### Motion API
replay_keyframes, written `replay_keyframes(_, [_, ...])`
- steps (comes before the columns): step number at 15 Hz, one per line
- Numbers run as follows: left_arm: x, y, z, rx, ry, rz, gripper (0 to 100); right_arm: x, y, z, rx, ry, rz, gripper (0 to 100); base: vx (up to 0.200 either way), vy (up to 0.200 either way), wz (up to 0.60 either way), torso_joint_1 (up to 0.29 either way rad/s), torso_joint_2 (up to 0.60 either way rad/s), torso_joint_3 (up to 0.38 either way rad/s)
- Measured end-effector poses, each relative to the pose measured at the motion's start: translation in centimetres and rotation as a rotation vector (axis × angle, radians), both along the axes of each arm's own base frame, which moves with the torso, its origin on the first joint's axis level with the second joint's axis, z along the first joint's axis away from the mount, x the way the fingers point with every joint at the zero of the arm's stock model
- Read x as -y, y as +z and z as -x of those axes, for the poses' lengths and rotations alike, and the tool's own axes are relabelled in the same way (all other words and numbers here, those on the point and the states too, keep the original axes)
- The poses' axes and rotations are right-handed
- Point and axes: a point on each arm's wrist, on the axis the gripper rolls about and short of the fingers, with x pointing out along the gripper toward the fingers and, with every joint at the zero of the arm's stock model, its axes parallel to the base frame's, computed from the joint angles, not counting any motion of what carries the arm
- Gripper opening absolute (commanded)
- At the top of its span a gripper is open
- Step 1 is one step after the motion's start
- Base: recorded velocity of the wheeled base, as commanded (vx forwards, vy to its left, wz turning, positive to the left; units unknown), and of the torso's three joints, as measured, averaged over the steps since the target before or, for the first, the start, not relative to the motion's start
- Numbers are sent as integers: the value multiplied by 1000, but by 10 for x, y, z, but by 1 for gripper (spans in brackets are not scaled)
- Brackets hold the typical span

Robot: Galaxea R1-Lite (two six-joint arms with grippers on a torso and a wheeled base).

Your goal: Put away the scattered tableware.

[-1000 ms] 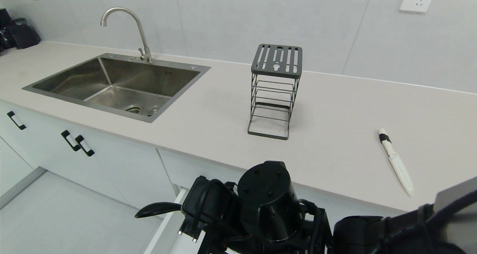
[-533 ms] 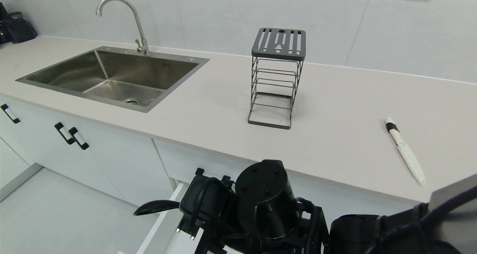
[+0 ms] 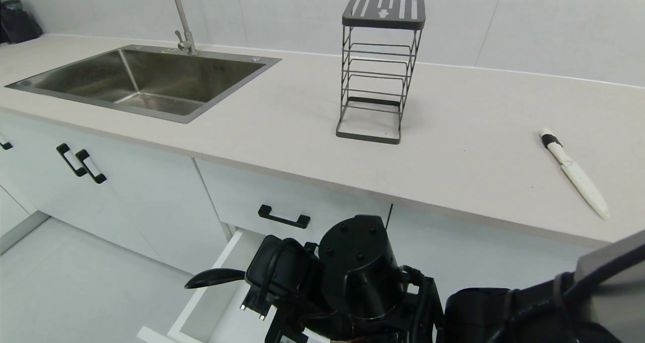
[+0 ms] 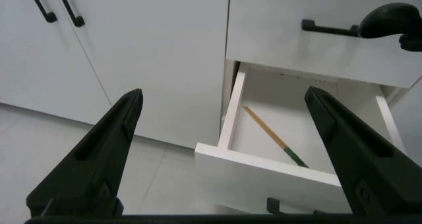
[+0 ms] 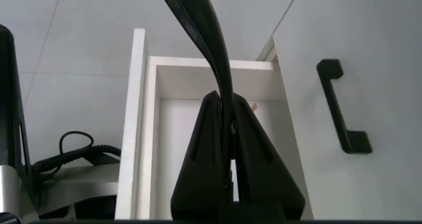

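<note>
A black spoon [image 3: 211, 278] sticks out to the left below the counter edge, above an open white drawer [image 3: 201, 302]. My right gripper [image 5: 227, 118] is shut on the black spoon's handle [image 5: 198, 33], over the open white drawer [image 5: 138, 118]. My left gripper [image 4: 224, 99] is open and holds nothing; it faces the open white drawer [image 4: 264, 171], where a thin chopstick [image 4: 273, 137] lies. The black spoon's bowl [image 4: 395, 20] shows beyond it. A white knife [image 3: 574, 173] with a black band lies on the counter at the right.
A black wire knife rack [image 3: 380, 66] stands mid-counter. A steel sink [image 3: 141, 76] with a faucet [image 3: 179, 10] is at the left. A shut drawer with a black handle [image 3: 283, 217] sits above the open one. Cabinet doors with black handles [image 3: 80, 162] are at the left.
The head camera has dropped lower: the counter sits higher in the picture and the drawer fronts now show. The spoon and arms keep their place in the picture.
</note>
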Motion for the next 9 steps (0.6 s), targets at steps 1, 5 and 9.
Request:
replay_keyframes(1, [0,0,0,-1,0,0,100,0,0,0,0,1,0,0,0,0,0,-242,437,188])
replay_keyframes(5, [0,0,0,-1,0,0,100,-1,-2,1,-2,3,4,0,0,0,0,-254,378,154])
replay_keyframes(9, [0,0,0,-3,0,0,100,-1,-2,1,-3,3,7,0,0,0,0,-233,327,124])
